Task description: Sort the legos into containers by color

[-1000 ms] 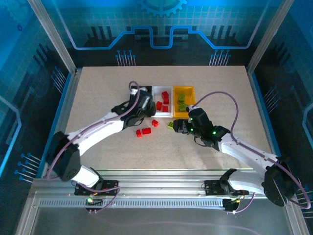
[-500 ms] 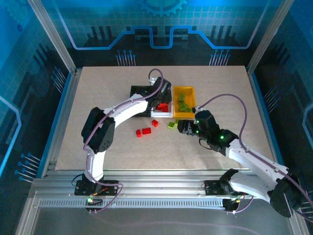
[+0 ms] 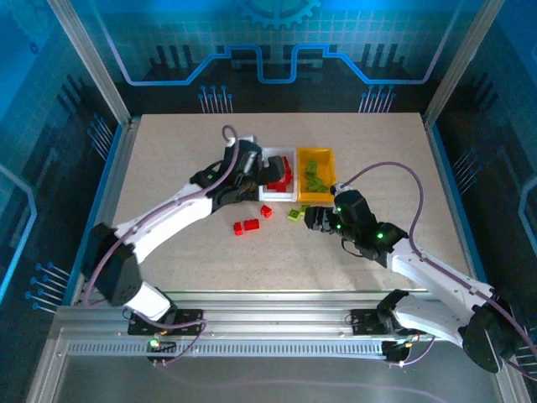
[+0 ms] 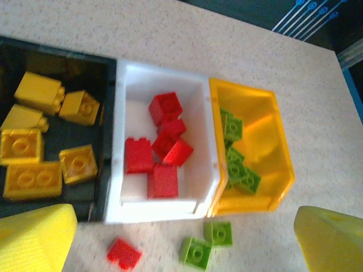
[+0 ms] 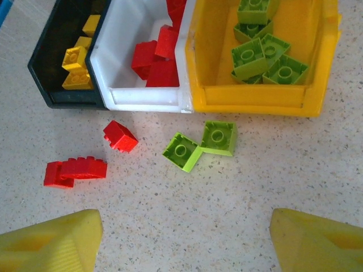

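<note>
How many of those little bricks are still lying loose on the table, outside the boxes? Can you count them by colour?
Red bricks: 3
Lime green bricks: 2
Yellow bricks: 0
Total loose: 5

A beige speckled counter (image 3: 377,151) lies pale and matte in the middle of the cell. Behind it stands a blue translucent back wall panel (image 3: 168,42) printed with circuit-like lines and a gear outline (image 3: 279,8) (cut off at the top). Slanted silver aluminium posts (image 3: 88,59) flank it. Blue gridded side panels (image 3: 33,193) close both sides. A grooved silver aluminium rail (image 3: 277,323) runs along the near edge. The light is cool and blue.
</note>
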Motion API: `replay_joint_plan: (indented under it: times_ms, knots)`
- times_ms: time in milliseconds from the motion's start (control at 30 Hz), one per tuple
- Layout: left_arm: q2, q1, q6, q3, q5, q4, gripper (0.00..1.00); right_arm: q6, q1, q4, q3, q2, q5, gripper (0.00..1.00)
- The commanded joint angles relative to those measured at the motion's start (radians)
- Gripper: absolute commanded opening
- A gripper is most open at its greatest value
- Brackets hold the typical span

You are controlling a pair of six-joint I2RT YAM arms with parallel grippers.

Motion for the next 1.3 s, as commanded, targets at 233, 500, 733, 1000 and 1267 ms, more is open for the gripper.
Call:
replay_joint_plan:
  times_ms: [233, 500, 733, 1000, 1267]
  knots:
    - [-0.174, 0.005, -0.067, -0.407, 0.06, -0.026, 0.84, 0.035, -0.011, 0.064, -0.021, 0.059, -0.027, 0.79]
    - [-0.156, 0.105, -0.099, -0.553, 0.136, 0.081, 0.62, 0.036, -0.01, 0.063, -0.02, 0.058, -0.028, 0.79]
    - [-0.104, 0.109, -0.086, -0.56, 0.18, 0.144, 0.62, 0.025, -0.011, 0.048, -0.01, 0.052, -0.019, 0.79]
    - [-0.049, 0.11, -0.075, -0.541, 0.17, 0.138, 0.51, 0.019, -0.013, 0.042, -0.001, 0.06, -0.015, 0.79]
    - [-0.006, 0.109, -0.06, -0.524, 0.099, 0.071, 0.41, 0.017, -0.015, 0.044, 0.008, 0.073, -0.02, 0.79]
